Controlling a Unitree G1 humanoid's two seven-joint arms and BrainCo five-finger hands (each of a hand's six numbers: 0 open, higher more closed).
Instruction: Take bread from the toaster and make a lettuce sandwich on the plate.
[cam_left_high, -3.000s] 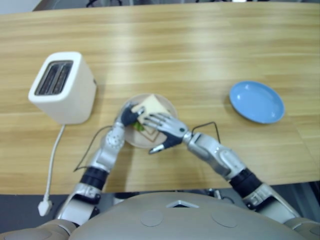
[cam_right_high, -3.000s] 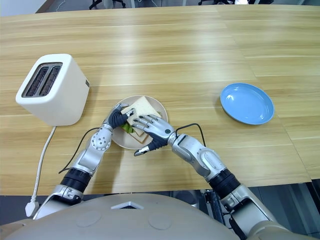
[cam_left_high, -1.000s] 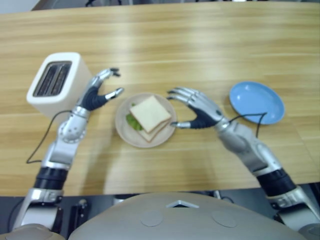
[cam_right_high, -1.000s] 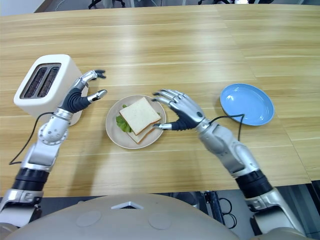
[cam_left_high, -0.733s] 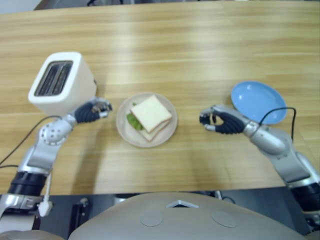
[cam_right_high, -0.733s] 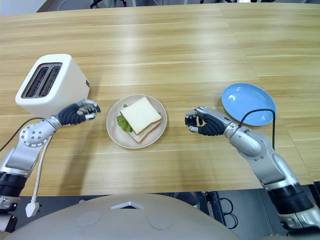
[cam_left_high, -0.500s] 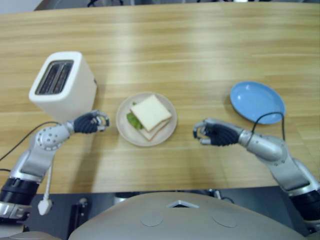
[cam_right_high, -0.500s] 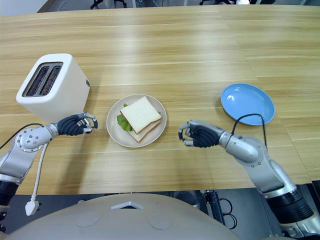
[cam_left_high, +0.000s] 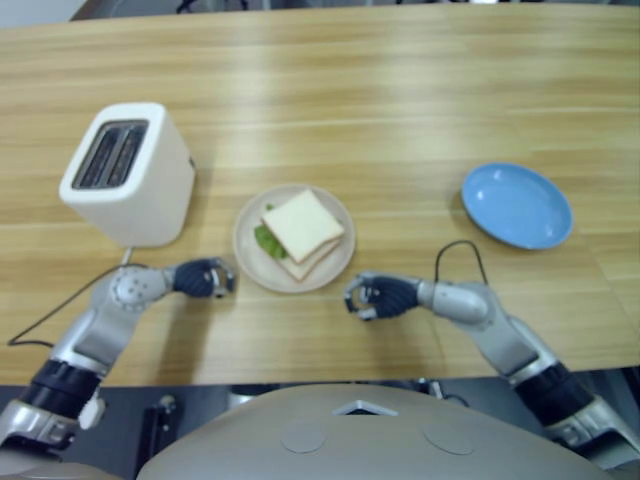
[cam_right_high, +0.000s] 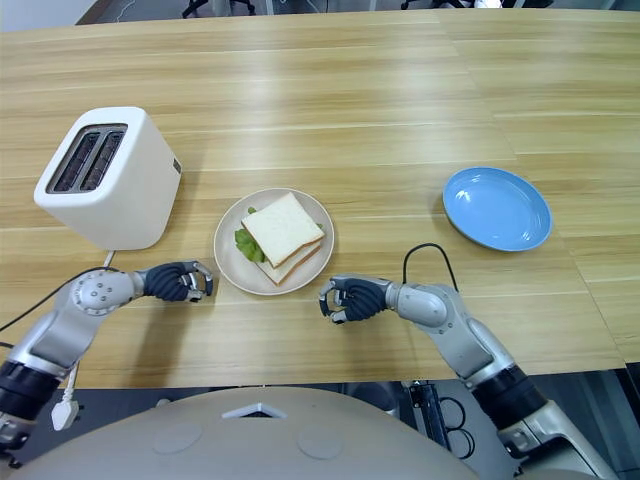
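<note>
Item inspected: sandwich (cam_right_high: 283, 237). It lies on the beige plate (cam_right_high: 228, 272), close to the table's (cam_right_high: 330, 110) near edge. It consists of two bread slices with lettuce (cam_right_high: 243, 240) showing at the 9 o'clock side. The top slice is near-square, so no marked long axis is recorded. It sits cornerwise, with one corner toward 12 o'clock, and slightly offset from the lower slice.

Left hand (cam_right_high: 178, 281): clenched into a fist, grasping nothing. It is low at the table surface just beside the plate's rim, with the sandwich at about 2 o'clock from it.

Right hand (cam_right_high: 352, 298): likewise clenched and empty, just beside the rim. The sandwich lies at about 11 o'clock from it. Both hands flank the plate, and the right is judged marginally nearer the bread.

Toaster (cam_right_high: 105, 190): at about 10 o'clock from the plate, well apart. No bread stands up out of its slots.

Blue plate (cam_right_high: 497, 208): at about 2 o'clock from the right hand, bare.

Assessment: assembly appears complete. Any correction, such as squaring the top slice, would fall to the right hand reaching up and left.
</note>
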